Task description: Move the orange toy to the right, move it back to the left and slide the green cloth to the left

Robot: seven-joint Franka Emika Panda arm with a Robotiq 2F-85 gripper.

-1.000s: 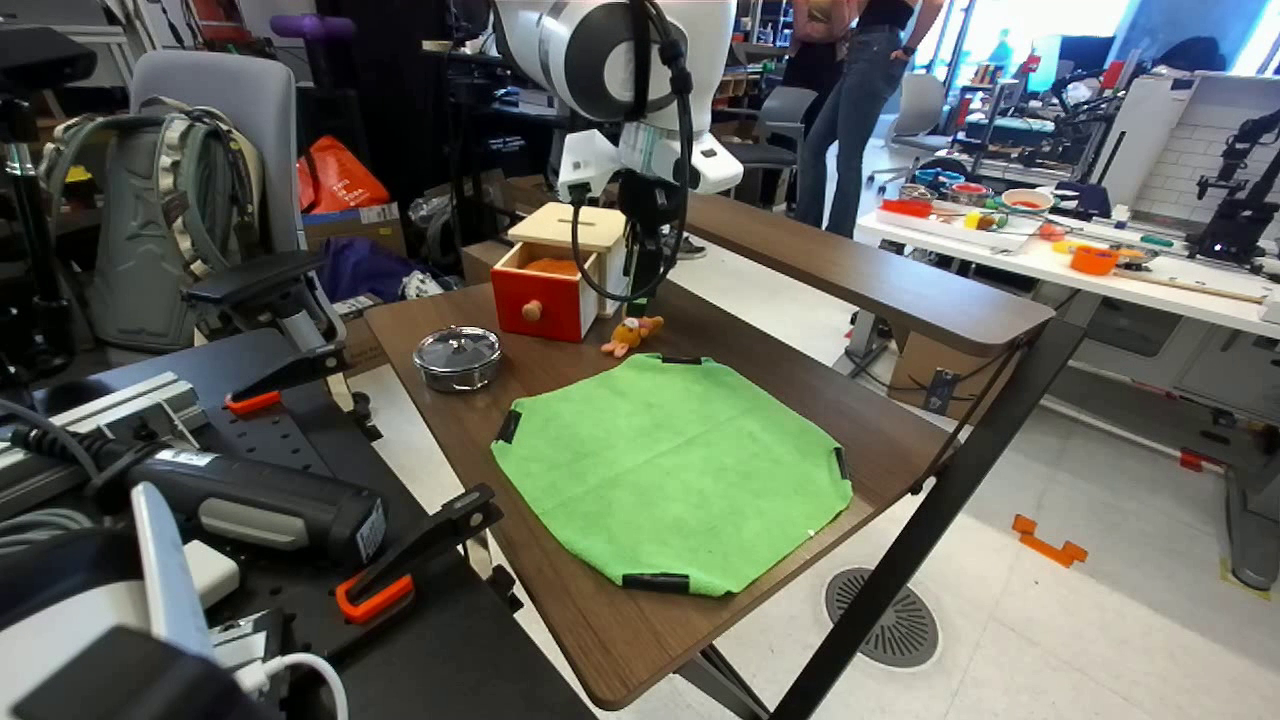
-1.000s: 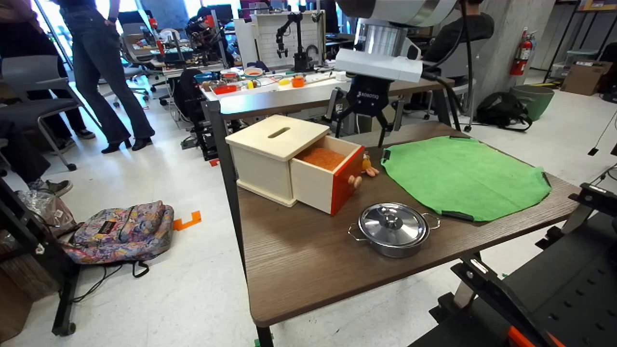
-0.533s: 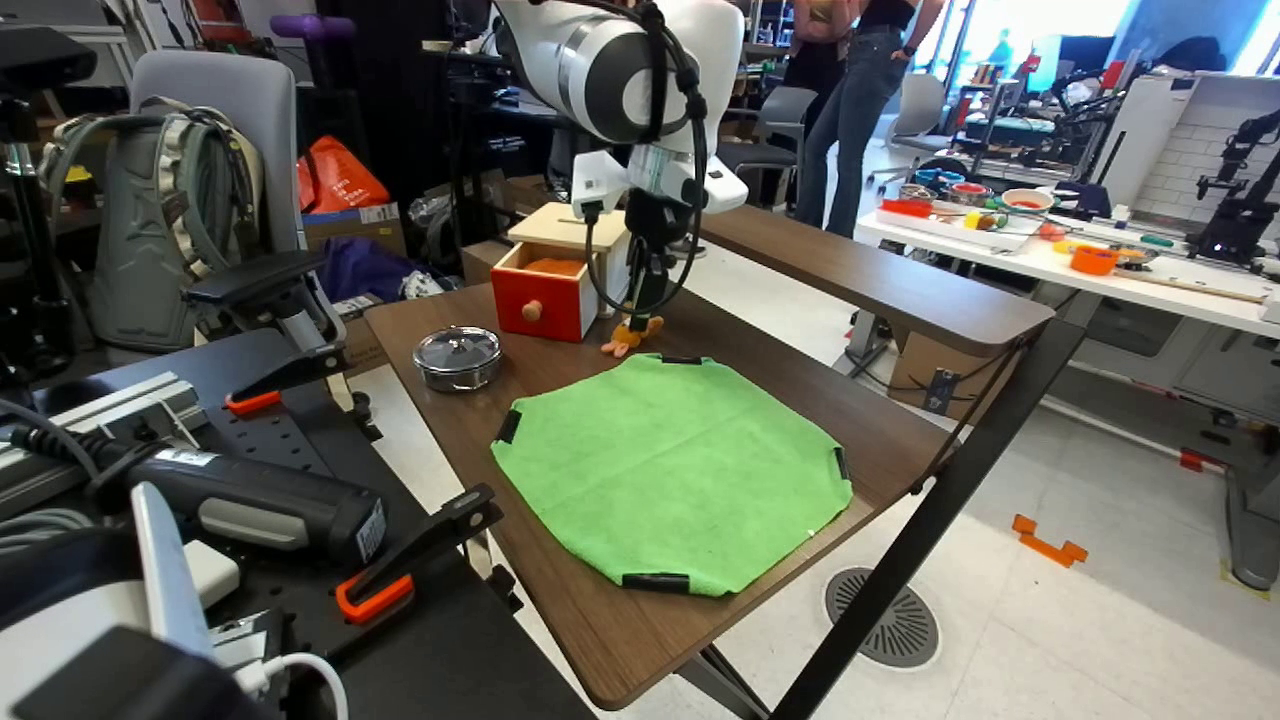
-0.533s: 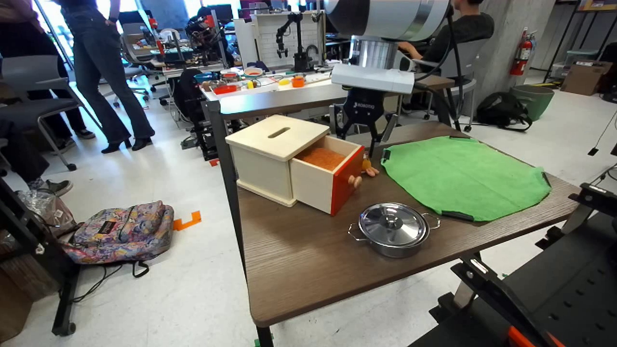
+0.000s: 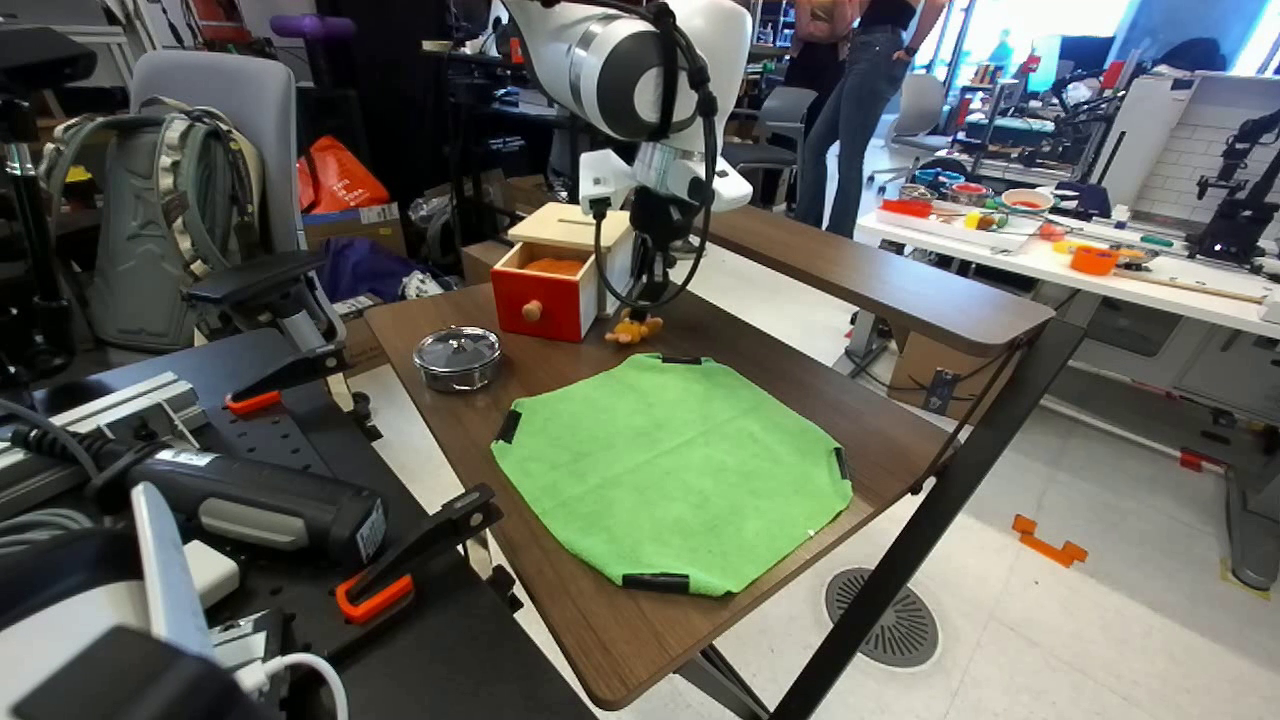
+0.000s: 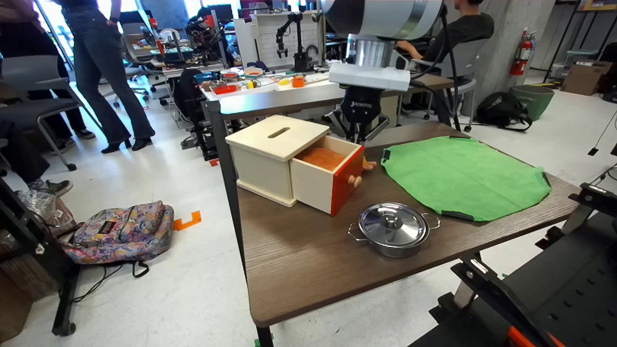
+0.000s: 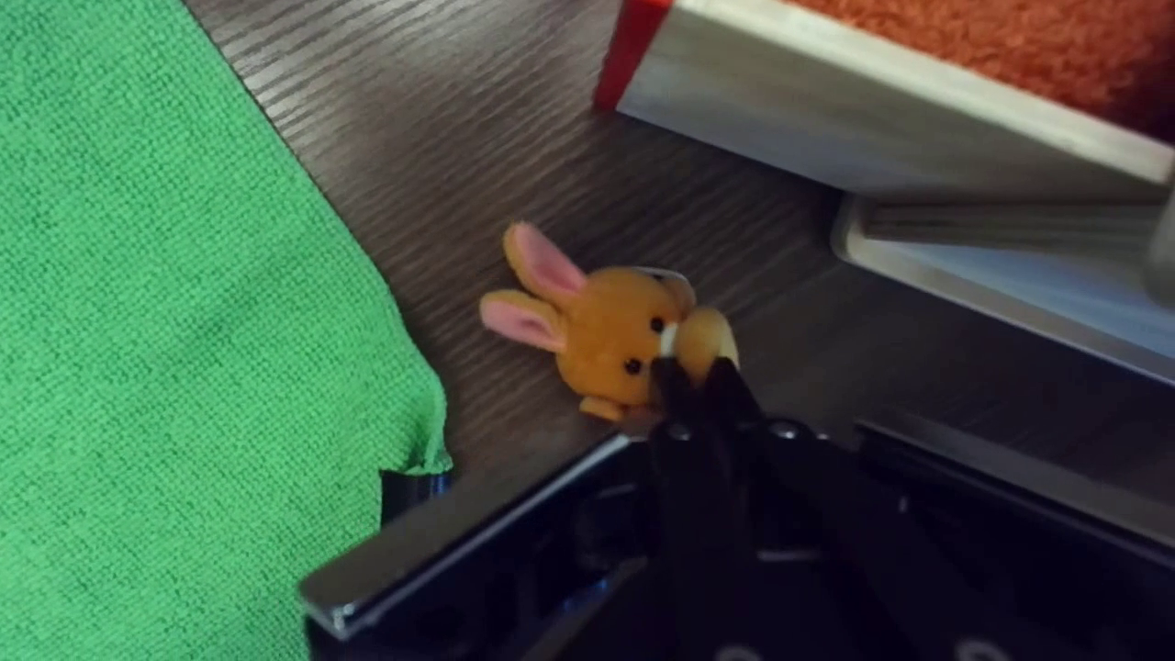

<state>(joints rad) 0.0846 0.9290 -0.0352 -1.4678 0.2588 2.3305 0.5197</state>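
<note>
Between the green cloth (image 7: pixel 202 321) and the drawer (image 7: pixel 808 119), the orange toy (image 7: pixel 606 335) is gripped by the closed hand (image 7: pixel 698 369); light, soft plush is expected (squashable, hardly fragile), best held around its body.

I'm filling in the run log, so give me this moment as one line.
gripper: closed on orange toy rabbit; rabbit: between green cloth and open drawer; cloth: spread on table; pot: covered
</note>
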